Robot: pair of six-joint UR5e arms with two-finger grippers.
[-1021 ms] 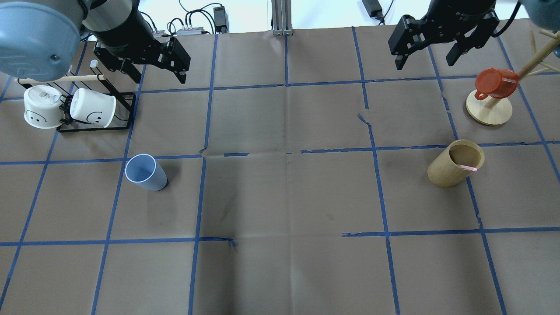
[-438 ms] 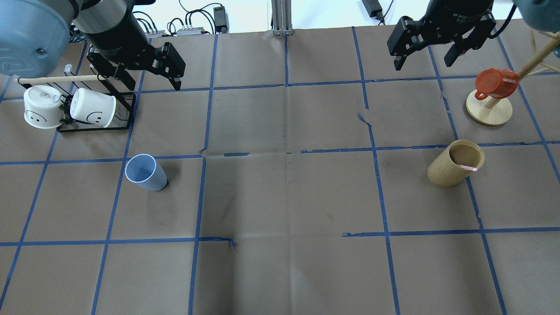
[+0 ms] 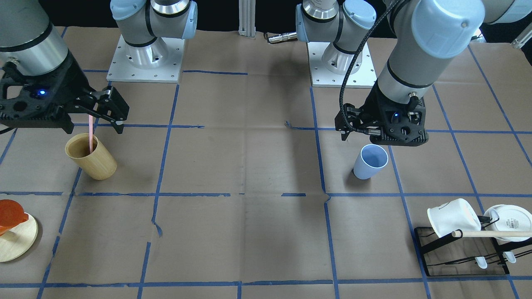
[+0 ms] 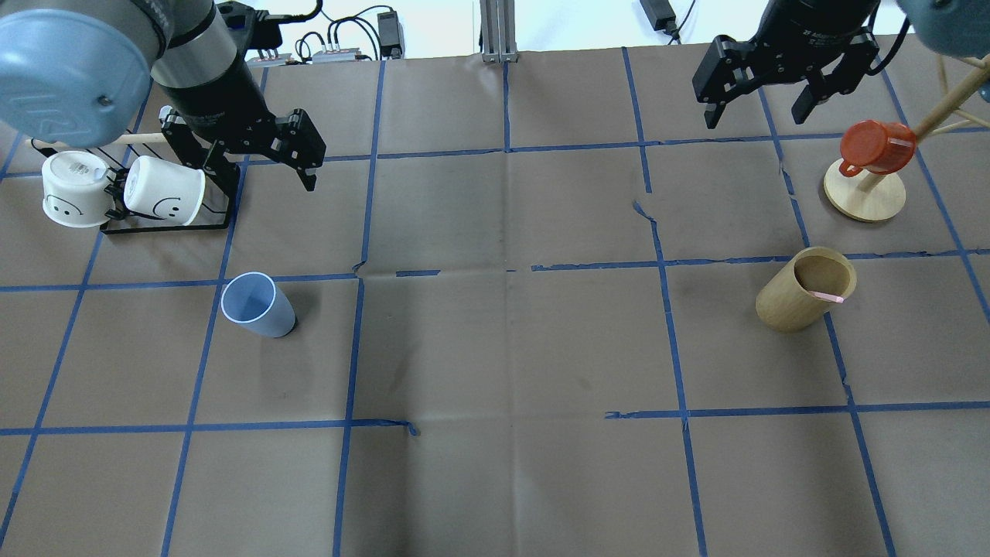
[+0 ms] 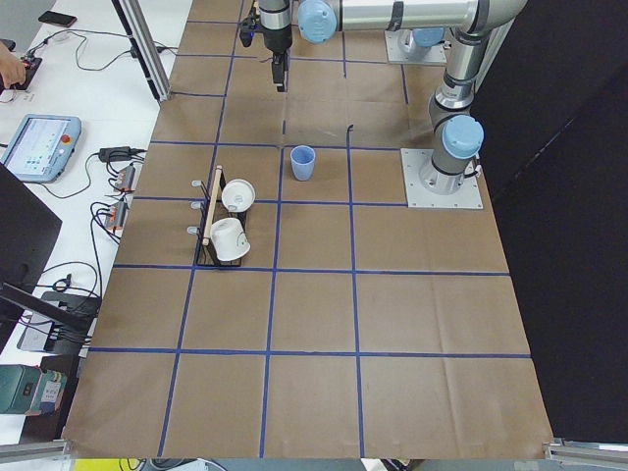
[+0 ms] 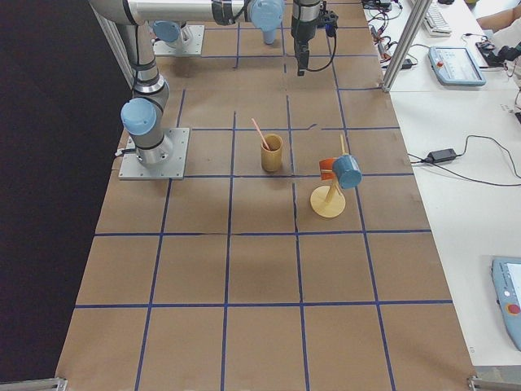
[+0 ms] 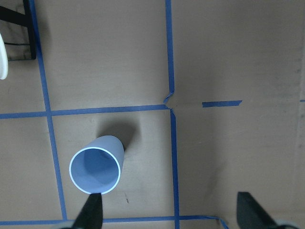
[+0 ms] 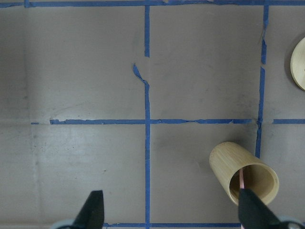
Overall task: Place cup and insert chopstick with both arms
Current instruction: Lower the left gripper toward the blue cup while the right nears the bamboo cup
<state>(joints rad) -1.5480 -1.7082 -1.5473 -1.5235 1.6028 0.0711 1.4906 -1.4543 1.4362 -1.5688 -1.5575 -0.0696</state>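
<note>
The light blue cup (image 4: 257, 305) stands upright and empty on the brown paper; it also shows in the front view (image 3: 370, 162) and the left wrist view (image 7: 95, 167). My left gripper (image 4: 255, 158) is open and empty, high above the table, and the cup sits below near one fingertip (image 7: 93, 214). The pink chopstick (image 3: 90, 135) leans inside a tan wooden cup (image 4: 804, 290). My right gripper (image 4: 754, 116) is open and empty, high above the table. The tan cup and the chopstick (image 8: 241, 179) lie below near one of its fingertips (image 8: 252, 210).
Two white mugs hang on a black wire rack (image 4: 166, 224) with a wooden rod, at the far left. A red cup (image 4: 874, 147) hangs on a wooden mug tree (image 4: 862, 197) at the far right. Blue tape lines grid the paper.
My left gripper has moved in the overhead view toward the blue cup, staying open. My right gripper has shifted only slightly. The cups and chopstick have not moved.
</note>
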